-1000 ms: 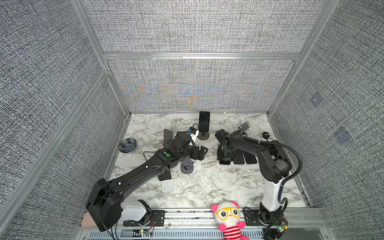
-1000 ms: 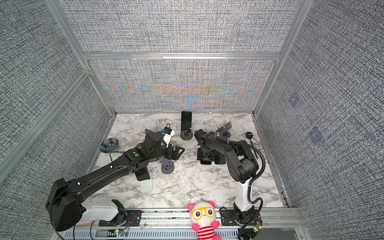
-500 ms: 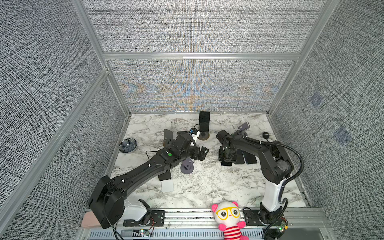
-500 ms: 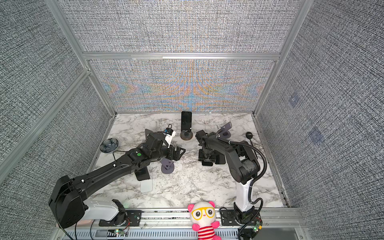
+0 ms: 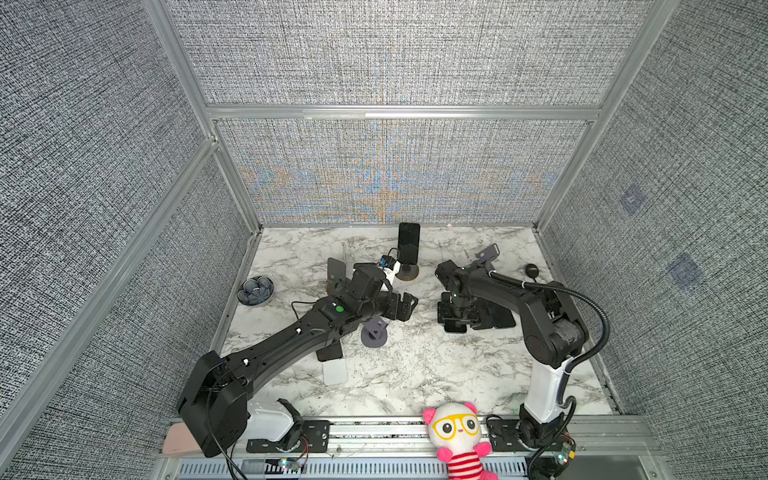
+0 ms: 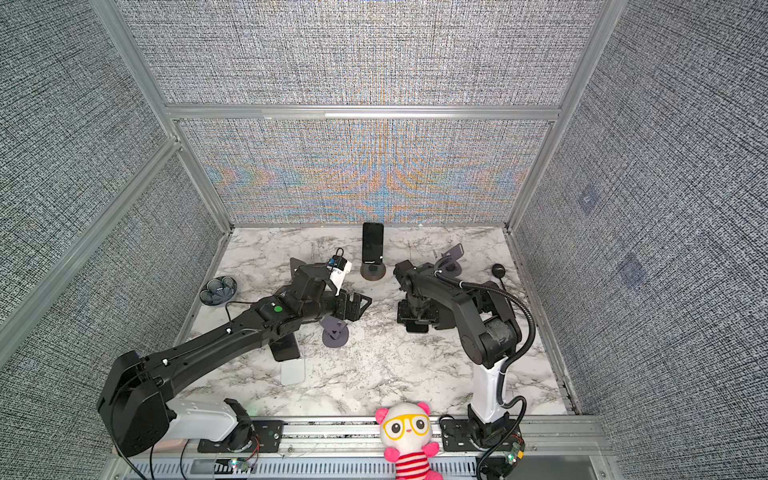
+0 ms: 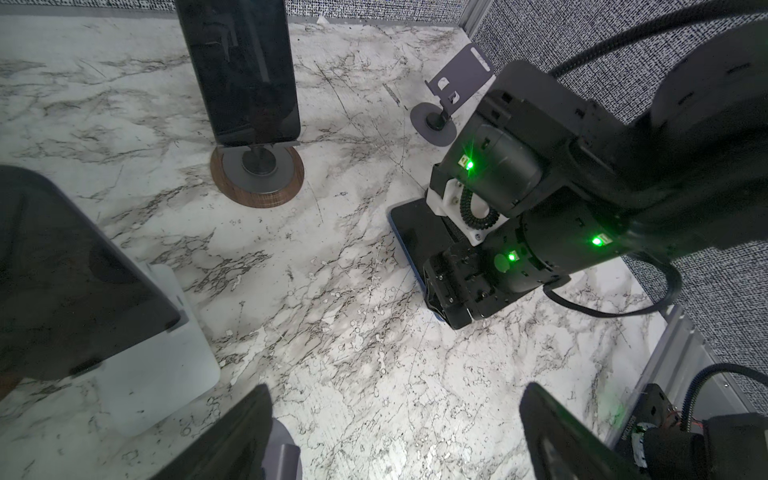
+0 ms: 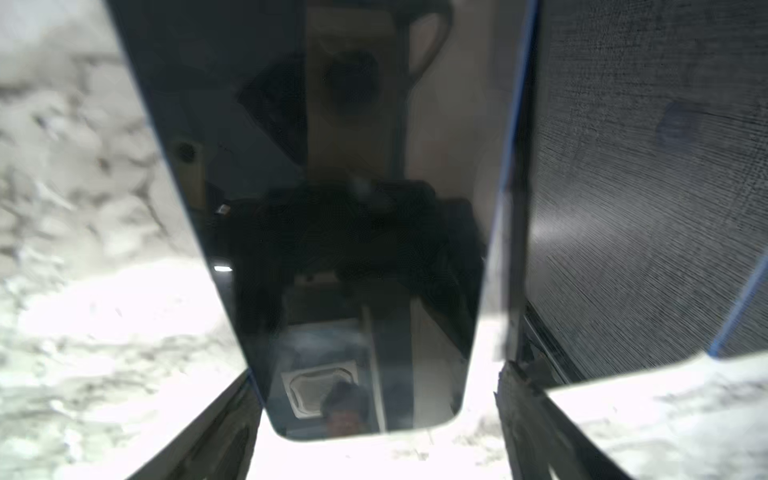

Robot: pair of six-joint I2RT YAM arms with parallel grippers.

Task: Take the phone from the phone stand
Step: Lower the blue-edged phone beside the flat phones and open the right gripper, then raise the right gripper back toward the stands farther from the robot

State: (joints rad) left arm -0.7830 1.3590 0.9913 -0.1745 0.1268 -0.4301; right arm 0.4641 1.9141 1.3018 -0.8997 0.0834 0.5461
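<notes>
Both grippers spread. Left gripper [image 5: 409, 307]: flat black fingers [image 7: 232, 436] wide apart, grips nothing, hangs above the veined marble table [image 5: 415, 365]. Ahead of it, well apart: the phone [image 5: 409, 247], a glossy black slab, upright on a stand [image 5: 407, 274] with a round wood-rimmed base. Right gripper [image 5: 456, 318]: points straight down, fingertips [image 8: 536, 415] either side of a second phone [image 8: 353, 249], glossy, dark, round-cornered, lying flat; a sliver of marble beside one fingertip.

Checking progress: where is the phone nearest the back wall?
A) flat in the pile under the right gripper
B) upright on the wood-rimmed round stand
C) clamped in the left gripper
B: the phone stands upright on the wood-rimmed stand, its lower edge on the stand's lip.
</notes>
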